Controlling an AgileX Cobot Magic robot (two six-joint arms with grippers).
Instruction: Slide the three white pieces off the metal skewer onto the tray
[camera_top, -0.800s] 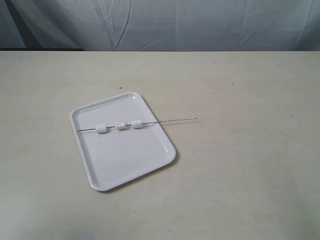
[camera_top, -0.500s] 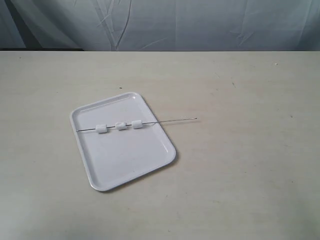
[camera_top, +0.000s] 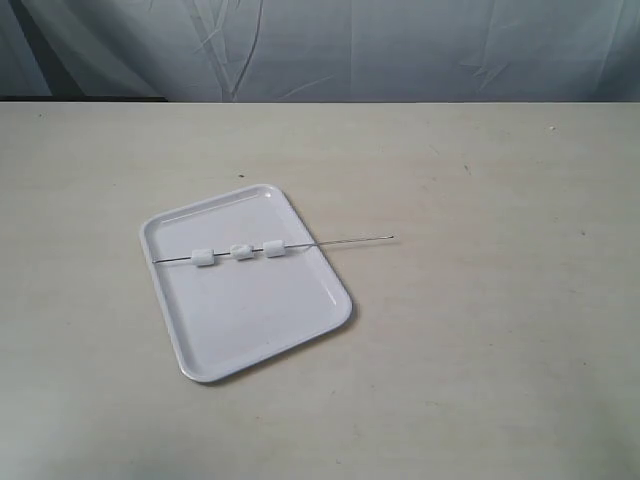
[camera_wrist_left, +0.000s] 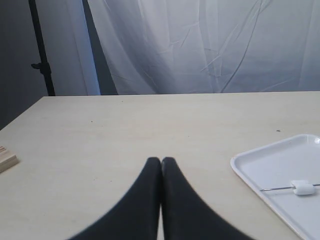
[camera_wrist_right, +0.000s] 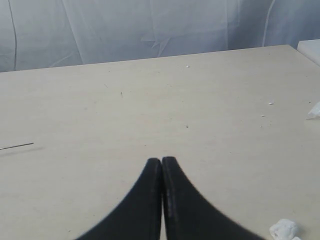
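Left end effector (camera_wrist_left: 161, 160): jaws pressed together, holding nothing, over table (camera_top: 500, 350), well apart from tray (camera_top: 250, 330). Skewer (camera_top: 345, 242) lies across tray, so pieces (camera_top: 241, 252) sit over it, likely to land inside once slid off. Bare end juts past right rim, free for gripping. Right end effector (camera_wrist_right: 161, 160): likewise closed, empty, well apart from that tip.

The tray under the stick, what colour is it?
White, the tray shows plainly in the exterior view.
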